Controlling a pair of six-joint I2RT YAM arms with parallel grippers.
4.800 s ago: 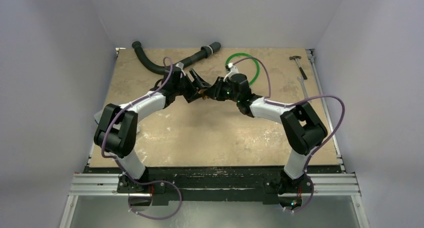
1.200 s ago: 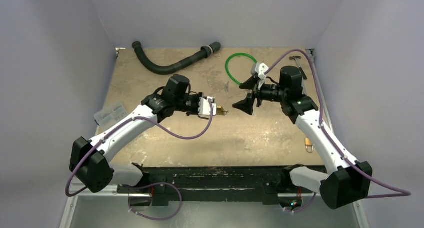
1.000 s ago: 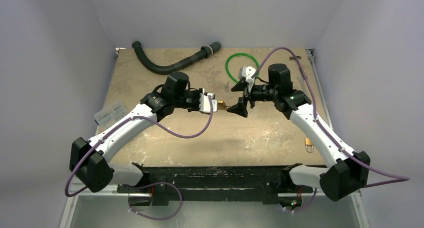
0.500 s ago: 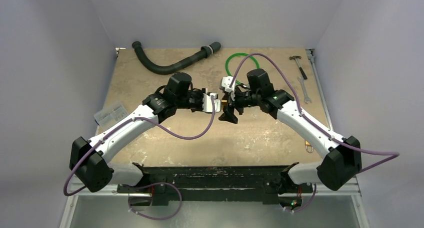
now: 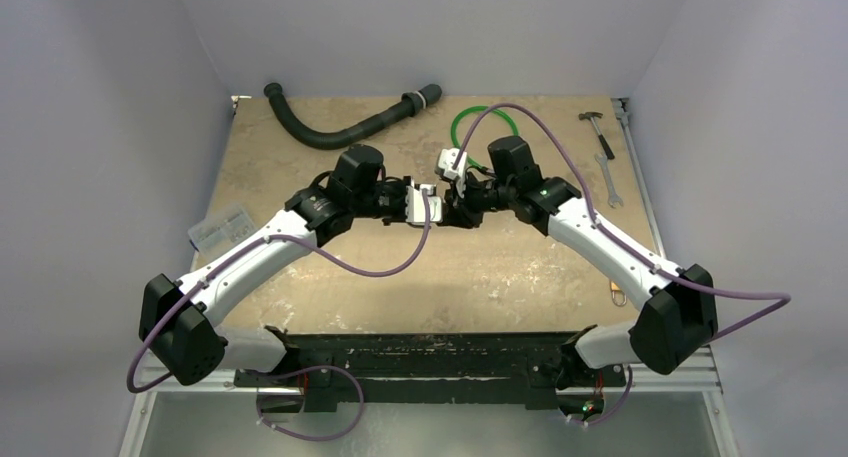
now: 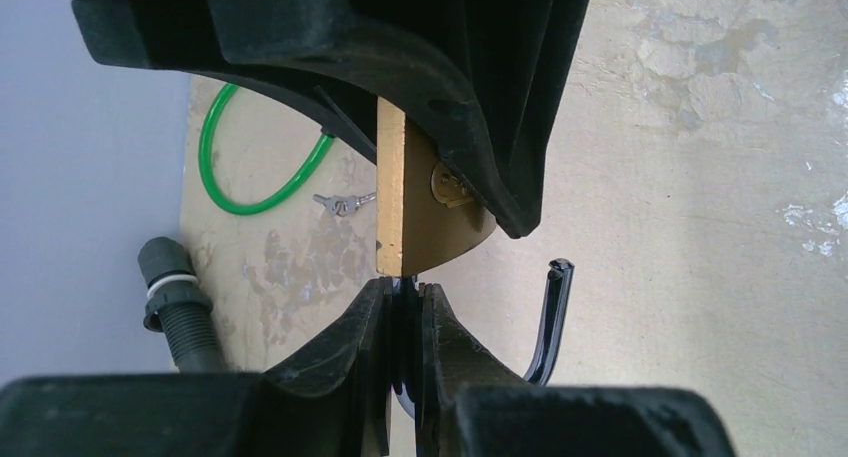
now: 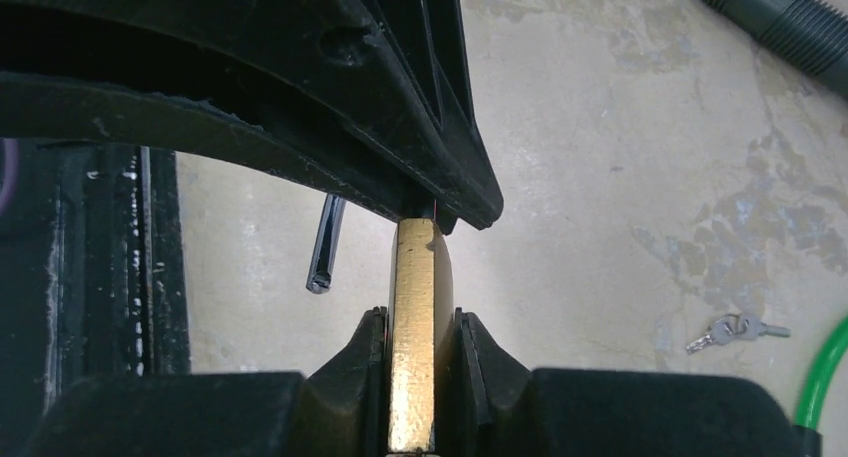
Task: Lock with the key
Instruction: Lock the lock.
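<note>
The brass lock [image 6: 405,197] hangs in the air over the middle of the table between both grippers. My left gripper [image 6: 404,289] is shut on its dark curved shackle, whose free end [image 6: 555,312] sticks out to one side. My right gripper [image 7: 418,322] is shut on the brass body [image 7: 415,277], one pad on each flat face. In the top view the two grippers meet tip to tip, left [image 5: 434,203] and right [image 5: 450,209]. The small silver key [image 7: 735,329] lies on the table beside the green cable, in neither gripper, and shows too as the key [image 6: 340,203] in the left wrist view.
A green cable loop [image 5: 480,127] and a black corrugated hose [image 5: 340,127] lie at the back. A hammer [image 5: 597,127] and a wrench [image 5: 607,182] lie at the back right. A second small padlock [image 5: 617,295] sits at the right edge, a clear plastic box [image 5: 218,229] at the left.
My right arm has swung left to the left gripper and its jaws have gone from wide open to shut on the lock body. The left arm has moved up and across.
</note>
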